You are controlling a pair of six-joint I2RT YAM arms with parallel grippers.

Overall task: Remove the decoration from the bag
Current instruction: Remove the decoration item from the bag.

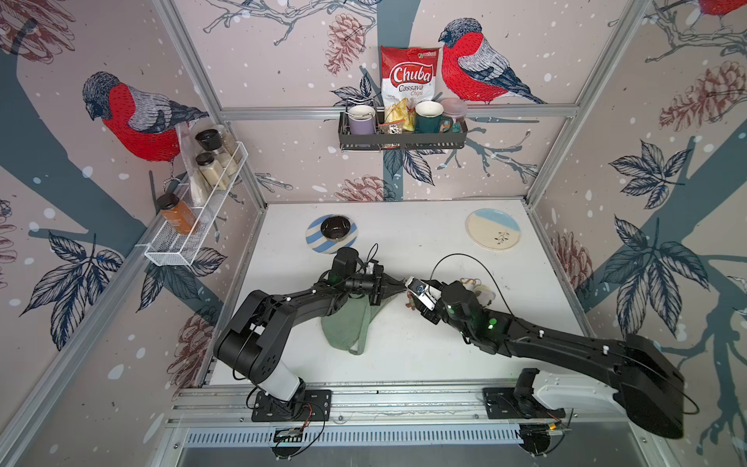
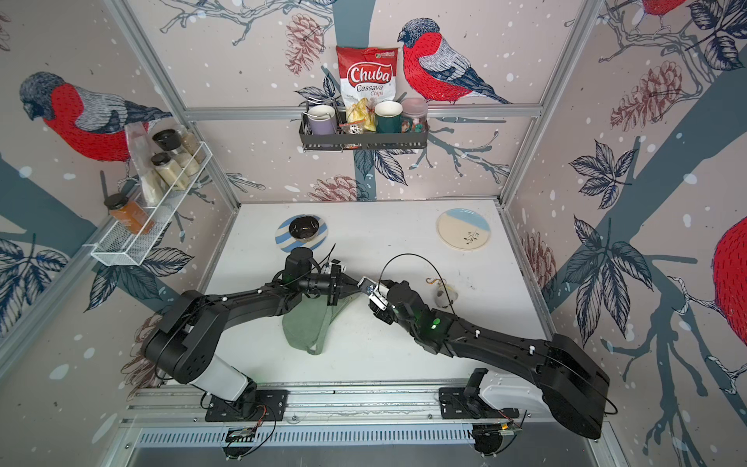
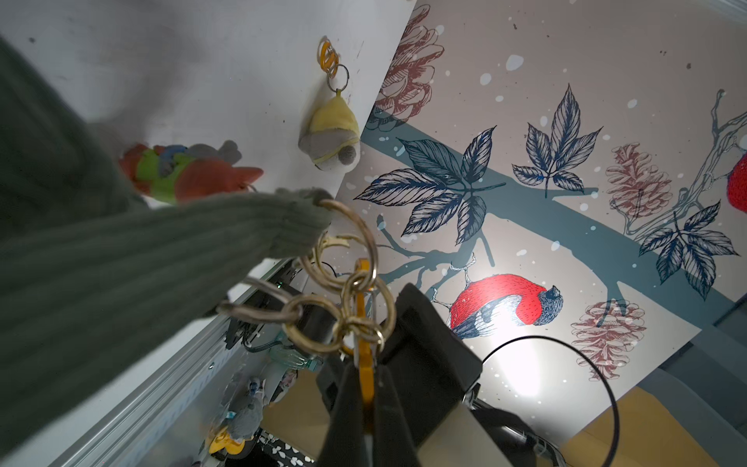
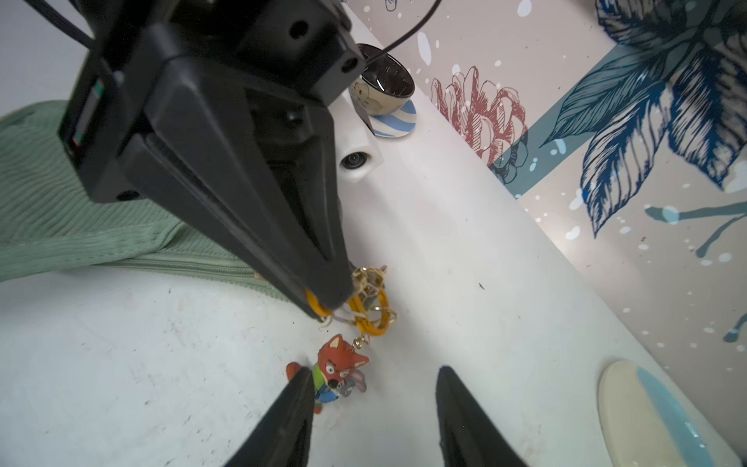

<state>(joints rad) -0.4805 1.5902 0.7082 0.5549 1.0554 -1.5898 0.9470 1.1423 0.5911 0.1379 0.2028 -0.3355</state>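
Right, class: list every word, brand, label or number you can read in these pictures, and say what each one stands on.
"Chuba": white letters on the red panel of the chips bag.
"Cassava Chips": just below that, on the same bag.
Green logo at the bag's top corner: too small to read.
Label on the orange spice jar: too blurred to read.
Nothing else is legible in any view.

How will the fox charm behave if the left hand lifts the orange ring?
Likely dangles and swings: the fox charm seems to hang off the orange ring by a small loose link. Gold rings also tie it to the bag, so the soft fabric would probably trail up too. The left hand pinches the ring's thin edge, so it may twist.
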